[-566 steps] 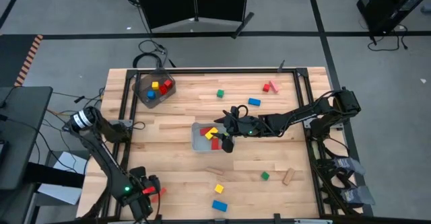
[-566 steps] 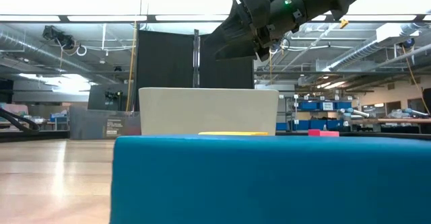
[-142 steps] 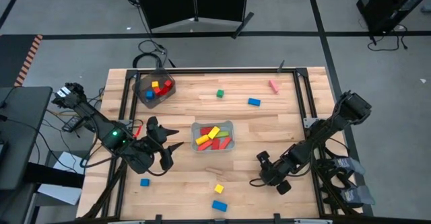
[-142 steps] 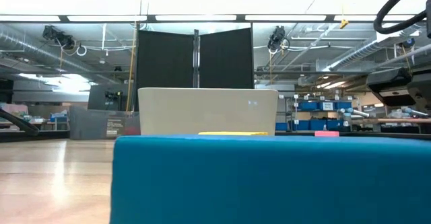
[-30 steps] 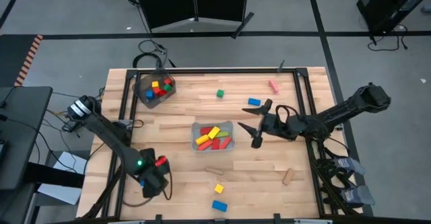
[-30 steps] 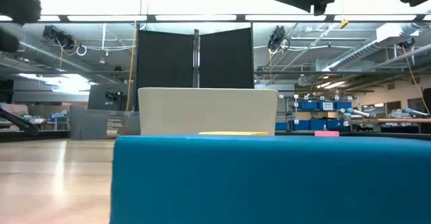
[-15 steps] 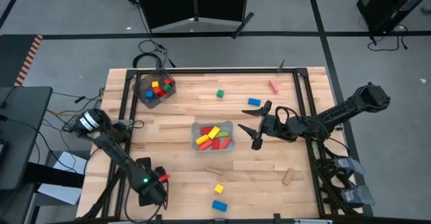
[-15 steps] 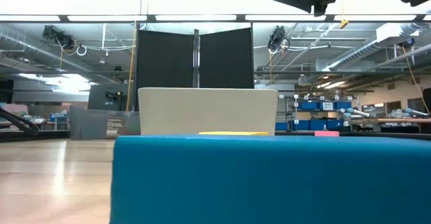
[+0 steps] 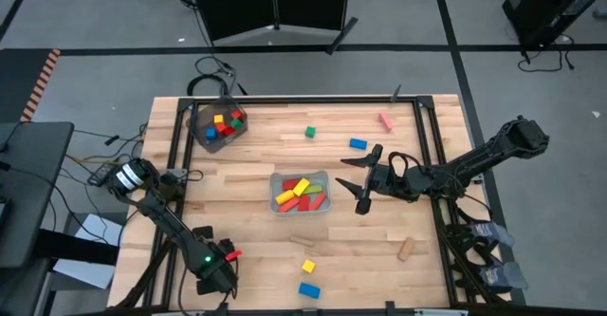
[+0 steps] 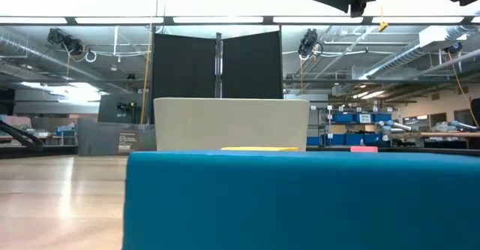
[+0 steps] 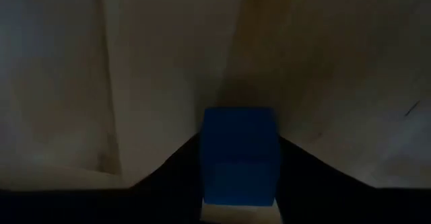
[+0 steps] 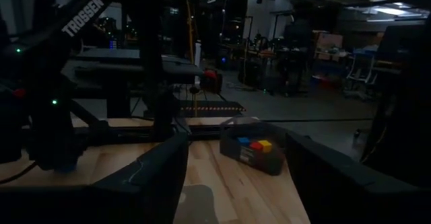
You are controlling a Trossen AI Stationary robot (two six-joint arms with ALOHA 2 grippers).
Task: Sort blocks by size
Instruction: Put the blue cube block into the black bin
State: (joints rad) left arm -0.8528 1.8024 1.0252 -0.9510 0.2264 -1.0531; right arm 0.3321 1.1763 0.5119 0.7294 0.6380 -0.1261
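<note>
My left gripper (image 9: 216, 276) is at the table's near left corner, pointing down, shut on a small blue cube (image 11: 239, 153). The arm hides that cube in the high view. My right gripper (image 9: 353, 183) hangs open and empty above the table, between the clear tray (image 9: 324, 176) of red and yellow bars and a loose blue block (image 9: 358, 143). The dark bowl (image 9: 201, 136) at the far left holds several cubes. Loose blocks lie flat on the table: a green cube (image 9: 309, 132), a pink bar (image 9: 385, 120), two wooden bars (image 9: 406, 250) (image 9: 303, 242), a yellow cube (image 9: 307, 267) and two blue blocks (image 9: 309, 289). My left gripper pinches the blue cube by two opposite sides (image 11: 207, 163) between its two fingers (image 11: 172, 180). The fingers come from above, pointing down. Whether the cube stands on the table or is lifted off it, I cannot tell.
In the low view the near blue block (image 10: 300, 197) fills the foreground, with the tray (image 10: 231, 122) behind it. The table's black frame rails run along its left (image 9: 174, 164) and right (image 9: 429, 155) sides. The right wrist view shows the bowl (image 12: 252, 146) far off.
My left gripper has gone down toward the table, staying at the near left corner.
</note>
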